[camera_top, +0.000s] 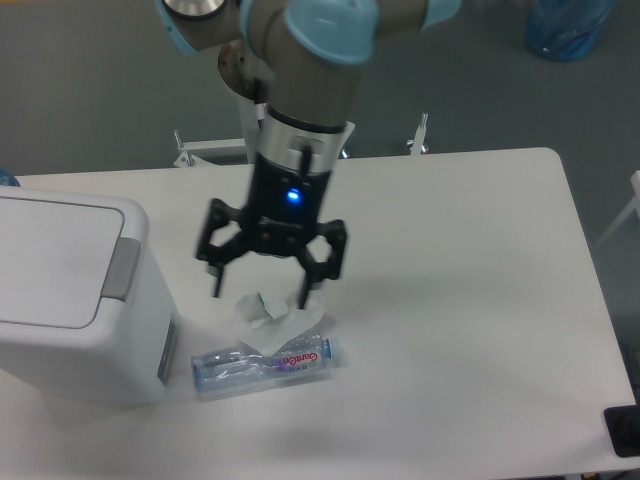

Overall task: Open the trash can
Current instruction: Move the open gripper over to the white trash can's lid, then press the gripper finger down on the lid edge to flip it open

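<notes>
I see one trash can (70, 290) at the left end of the table (470, 300), its lid (50, 255) lying flat and shut; I take the can as my landmark; it reads to me as rigid moulded plastic, smooth and probably slick, bulky enough that I would not expect a light press to shove it, though an empty bin could slide; I judge there is nothing on it to pinch, so the place to act is the grey push tab (120, 268) at the lid's right edge, pressed downward with a fingertip rather than grasped; the tab looks small, so a glancing contact might skid off onto the lid.

My gripper (262, 285) hangs to the right of the can, apart from it, its jaws spread wide and holding nothing; I count two fingers on it.

Just right of the can's base lies one crushed clear bottle (265, 362), on its side, with one crumpled scrap of pale wrapping (262, 312) touching it on the far side; the gripper's fingertips hang over that scrap; whether they touch it I cannot tell.

One can, one tab, one bottle, one scrap; I would move left towards the tab.
</notes>
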You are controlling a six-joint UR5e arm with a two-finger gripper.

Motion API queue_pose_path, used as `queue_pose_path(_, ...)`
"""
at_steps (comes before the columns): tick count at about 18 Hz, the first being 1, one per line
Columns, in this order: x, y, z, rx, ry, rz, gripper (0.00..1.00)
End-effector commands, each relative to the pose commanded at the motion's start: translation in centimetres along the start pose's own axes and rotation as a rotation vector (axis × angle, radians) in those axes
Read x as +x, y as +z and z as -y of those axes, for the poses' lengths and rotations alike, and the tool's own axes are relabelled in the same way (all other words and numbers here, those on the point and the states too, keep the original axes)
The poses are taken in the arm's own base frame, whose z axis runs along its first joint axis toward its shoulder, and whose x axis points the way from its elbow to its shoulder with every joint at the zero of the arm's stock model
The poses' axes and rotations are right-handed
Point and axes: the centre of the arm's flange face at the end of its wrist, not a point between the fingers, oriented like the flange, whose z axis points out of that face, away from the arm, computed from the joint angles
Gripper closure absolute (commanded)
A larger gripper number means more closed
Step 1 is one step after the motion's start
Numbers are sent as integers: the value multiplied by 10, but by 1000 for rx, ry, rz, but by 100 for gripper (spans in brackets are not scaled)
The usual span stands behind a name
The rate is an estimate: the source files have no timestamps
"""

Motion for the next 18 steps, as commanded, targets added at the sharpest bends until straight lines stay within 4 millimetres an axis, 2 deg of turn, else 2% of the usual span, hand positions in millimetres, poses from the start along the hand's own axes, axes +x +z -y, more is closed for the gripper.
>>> queue_pose_path(4, 15, 18, -14, -39, 8, -18, 0)
queue_pose_path(7, 18, 13, -15, -31, 11, -19, 0)
queue_pose_path(12, 20, 16, -34, -53, 4, -20, 0)
queue_pose_path(18, 18, 23, -39, -48, 10, -17, 0)
